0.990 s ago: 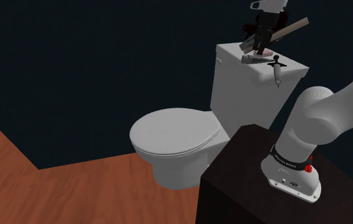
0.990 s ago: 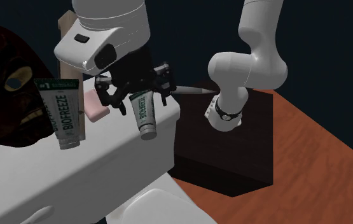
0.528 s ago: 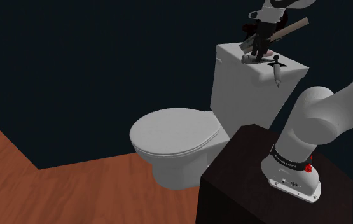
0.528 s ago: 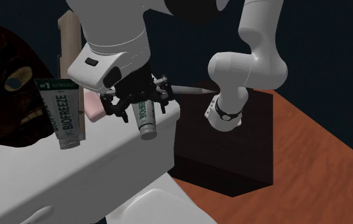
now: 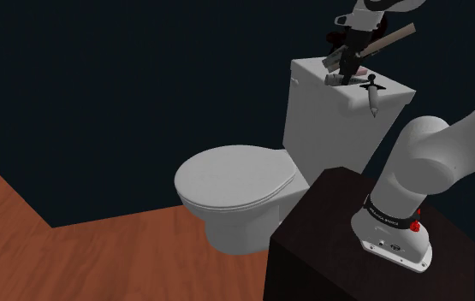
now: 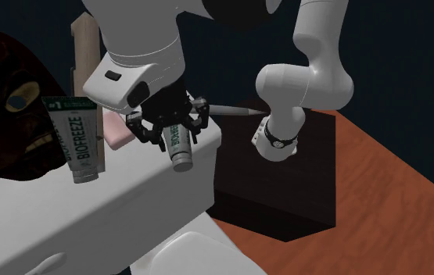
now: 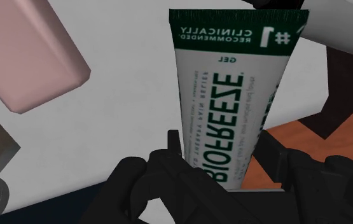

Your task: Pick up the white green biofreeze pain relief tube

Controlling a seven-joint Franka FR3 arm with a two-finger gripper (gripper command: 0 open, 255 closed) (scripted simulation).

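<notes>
Black area stands behind the toilet (image 5: 235, 184) in the shoulder view, with reddish wood floor (image 5: 98, 256) under it and the dark stand (image 5: 329, 248) close beside the tank. The tank lid (image 5: 312, 70) serves as the shelf here. You see the claw (image 5: 344, 64) down at the lid, over the Biofreeze tube (image 5: 336, 79), which lies flat. A small dagger (image 5: 371, 94) hangs over the lid's near edge just beside it, and a wooden plank (image 5: 395, 36) rises behind.

From the second exterior view you get the reason for the low approach. The Biofreeze tube (image 6: 179, 148) lies along the tank lid (image 6: 129, 187) with its cap end at the lid's edge, so the claw (image 6: 170, 129) comes from above and straddles it across its width. A second Biofreeze tube (image 6: 78, 144) stands upright well apart, next to a pink soap bar (image 6: 116, 129) and a dark mask (image 6: 4, 101). Judge it a decoy and leave it be.

Along the wrist view the Biofreeze tube (image 7: 226, 95) runs away from the claw (image 7: 222, 159), crimped end farthest. Both fingers (image 7: 175, 149) sit against its two long edges, narrowed to the tube's width, so you can take the claw as clamped on the tube near its cap end. The tube rests on the tank lid (image 7: 130, 108), not yet lifted. The pink soap bar (image 7: 32, 51) lies apart from the grip.
</notes>
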